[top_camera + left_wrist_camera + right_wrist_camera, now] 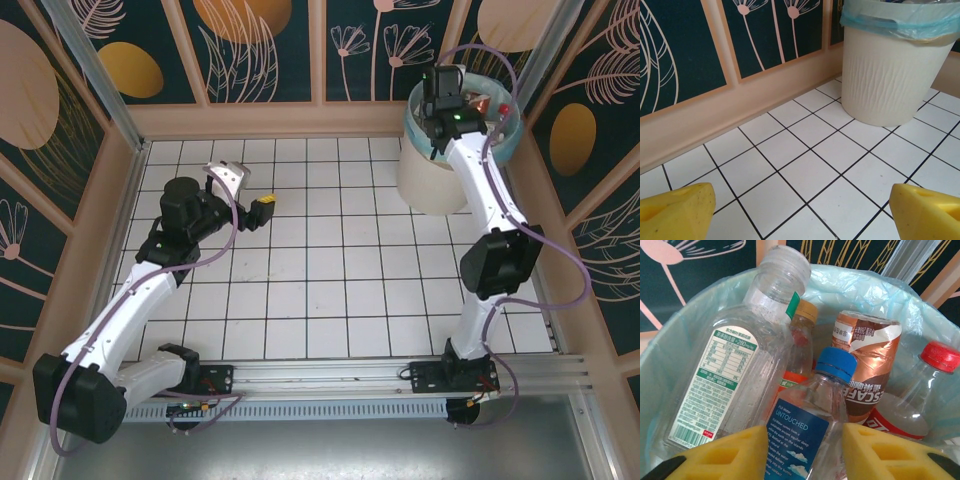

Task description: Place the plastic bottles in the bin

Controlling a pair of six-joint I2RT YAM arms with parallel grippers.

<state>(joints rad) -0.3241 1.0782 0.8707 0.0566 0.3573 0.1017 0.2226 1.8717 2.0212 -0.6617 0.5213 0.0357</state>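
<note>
Right gripper point(804, 442) over bin point(670, 365), opening around blue-capped bottle point(810, 405), left gripper point(802, 212) wide

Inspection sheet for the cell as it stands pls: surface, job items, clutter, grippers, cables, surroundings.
Surface: white tiled table, black grid lines.
Job's things: white bin with blue-green liner in the far right corner; inside it a green-labelled bottle, orange-labelled bottle, brown-labelled bottle, red-capped bottle and blue-capped bottle.
Clutter: nothing seen.
Grippers: left gripper open, holding nothing, over the tiles; right gripper over the bin, pads either side of the blue-capped bottle, grip not certain.
Cables: purple cables loop along both arms; none seen snagged.
Surroundings: dark floral wall panels; metal rail at the near edge.
</note>
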